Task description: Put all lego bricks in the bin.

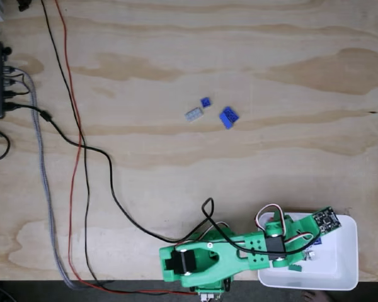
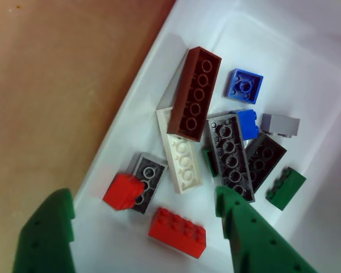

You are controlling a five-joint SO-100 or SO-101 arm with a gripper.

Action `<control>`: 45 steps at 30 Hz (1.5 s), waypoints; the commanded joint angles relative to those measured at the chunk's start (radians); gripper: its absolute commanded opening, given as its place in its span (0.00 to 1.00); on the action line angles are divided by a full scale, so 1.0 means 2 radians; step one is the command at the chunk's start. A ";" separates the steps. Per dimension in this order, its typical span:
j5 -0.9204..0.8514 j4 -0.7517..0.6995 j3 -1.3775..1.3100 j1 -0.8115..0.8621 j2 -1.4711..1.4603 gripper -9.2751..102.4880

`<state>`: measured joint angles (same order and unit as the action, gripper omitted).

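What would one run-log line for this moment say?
gripper: open, empty, over bin | lego bricks: many binned | three left on table

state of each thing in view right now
hand: open, empty, above the bin
bin: holds a loose pile of bricks
brown brick: in bin, leaning on white brick
grey brick: on table, outside bin
two blue bricks: on table, outside bin

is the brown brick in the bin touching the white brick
Touching. In the other view the brown brick lies across the top end of the white brick, overlapping it with no gap, inside the bin.
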<state>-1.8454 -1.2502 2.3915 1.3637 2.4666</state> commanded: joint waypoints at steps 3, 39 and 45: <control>-0.095 -0.104 -0.164 -0.108 -0.064 0.37; 0.020 0.255 -0.321 -0.619 -0.566 0.08; 0.070 0.212 -0.324 -0.639 -0.514 0.08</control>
<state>-1.7533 -0.7424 1.7763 0.1181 1.3162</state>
